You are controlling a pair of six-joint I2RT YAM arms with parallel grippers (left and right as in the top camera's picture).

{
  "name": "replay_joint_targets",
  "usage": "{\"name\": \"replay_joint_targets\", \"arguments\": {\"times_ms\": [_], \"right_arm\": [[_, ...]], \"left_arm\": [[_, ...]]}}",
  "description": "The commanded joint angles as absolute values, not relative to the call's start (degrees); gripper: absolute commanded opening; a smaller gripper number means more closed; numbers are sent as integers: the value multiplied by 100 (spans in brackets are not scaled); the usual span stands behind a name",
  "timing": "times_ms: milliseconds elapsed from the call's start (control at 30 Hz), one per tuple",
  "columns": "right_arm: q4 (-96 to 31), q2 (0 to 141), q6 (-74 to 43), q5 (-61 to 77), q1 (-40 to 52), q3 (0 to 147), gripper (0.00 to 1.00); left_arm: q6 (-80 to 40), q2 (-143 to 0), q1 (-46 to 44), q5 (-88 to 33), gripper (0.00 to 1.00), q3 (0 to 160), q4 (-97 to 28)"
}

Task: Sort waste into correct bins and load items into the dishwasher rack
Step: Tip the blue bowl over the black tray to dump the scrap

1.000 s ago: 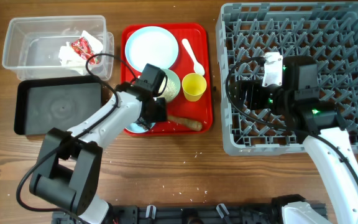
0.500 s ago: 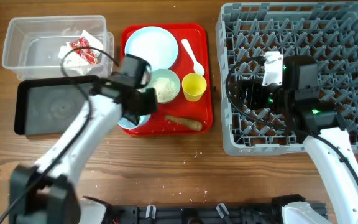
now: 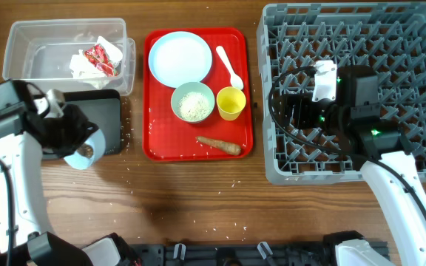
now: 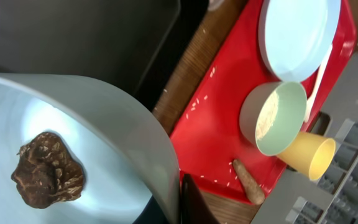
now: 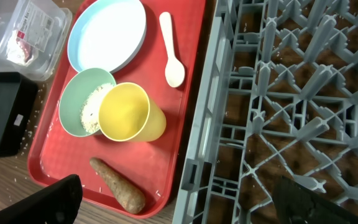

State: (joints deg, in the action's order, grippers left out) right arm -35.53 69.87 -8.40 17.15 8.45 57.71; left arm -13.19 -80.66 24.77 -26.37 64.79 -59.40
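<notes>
My left gripper (image 3: pixel 70 140) is shut on the rim of a pale blue-green bowl (image 3: pixel 80 154). It holds the bowl at the right end of the shallow black tray (image 3: pixel 106 122). A dark brown lump (image 4: pixel 47 177) lies inside that bowl. The clear tub (image 3: pixel 21 55) holds the red-and-white wrapper (image 3: pixel 100 58) and the paper scrap (image 3: pixel 79 66). The plate (image 3: pixel 180 58), spoon (image 3: pixel 230 66), bowl of rice (image 3: pixel 193 102), yellow cup (image 3: pixel 230 102) and root stick (image 3: pixel 219 145) lie on the red tray (image 3: pixel 161 144). My right gripper (image 3: pixel 293 111) is open and empty over the grey rack (image 3: pixel 361 29).
Loose rice grains are scattered on the red tray (image 4: pixel 222 134) and on the wood in front of it. The rack's left wall (image 5: pixel 207 112) stands close beside the red tray's right edge. The clear tub (image 5: pixel 17 37) and black tray (image 5: pixel 2 115) are one behind the other at the far left.
My left arm has lifted the bowl with the brown lump off the red tray and carried it left to the black tray. The right arm has not moved.
</notes>
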Motion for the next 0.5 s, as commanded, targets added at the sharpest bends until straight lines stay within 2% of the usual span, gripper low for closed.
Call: {"name": "replay_joint_targets", "arguments": {"times_ms": [0, 133, 267, 467], "right_arm": [[-3516, 7002, -917, 1793, 860, 5878, 100], [-3496, 7002, -915, 1793, 860, 5876, 99], [-3481, 7002, -921, 1796, 860, 5876, 100], [-3472, 7002, -921, 1796, 860, 5876, 100]], "left_arm": [[-915, -8106, 2974, -2958, 4, 6547, -5940], [-600, -8429, 3168, -3645, 4, 6547, -5675], [-233, -8927, 3179, -5498, 4, 6547, -4670], [-235, -10012, 3179, -7109, 4, 6547, -3498]]}}
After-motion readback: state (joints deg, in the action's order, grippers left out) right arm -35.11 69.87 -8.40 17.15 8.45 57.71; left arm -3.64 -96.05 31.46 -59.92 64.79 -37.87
